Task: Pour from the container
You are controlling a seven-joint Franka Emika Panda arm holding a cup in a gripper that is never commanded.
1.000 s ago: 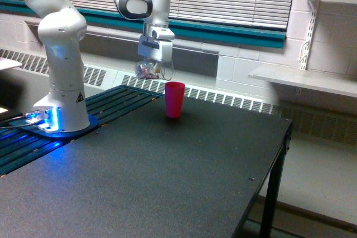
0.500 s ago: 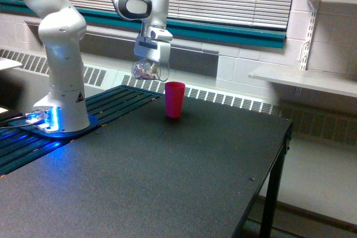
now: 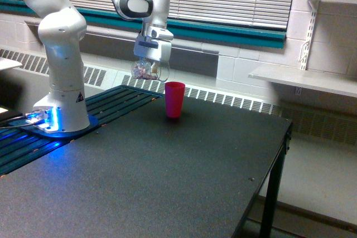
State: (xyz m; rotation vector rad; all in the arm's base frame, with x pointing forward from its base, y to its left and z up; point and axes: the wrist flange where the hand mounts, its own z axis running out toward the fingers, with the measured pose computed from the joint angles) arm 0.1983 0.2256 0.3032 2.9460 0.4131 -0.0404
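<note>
Arm base (image 3: 61, 76) sits at the exterior view's left on the table (image 3: 167, 182), blue light at its foot. Gripper (image 3: 149, 66) hangs above the table's far edge, clamped on the clear cup (image 3: 147, 69); brownish candies show through its wall.

What changed: over the last second the gripper and cup barely moved, so the cup is still just above and to the left of the red cup's rim. In the oldest frame the clear cup's mouth ring hung close above the red cup's left side; half a second ago it was in about the same spot, and since then the shift is tiny. The cup looks tipped, mouth toward the view's right, candies bunched at the closed end. Exact tilt is hard to read at this size.

Red cup has not moved: upright, between the arm and the table's right edge, apart from the clear cup. No candies visible in the air or on the table.

Judgement: the pour has not delivered anything visible. The gap to the red cup remains, so the cup must come over the rim before tipping further, or candies land on the table.
</note>
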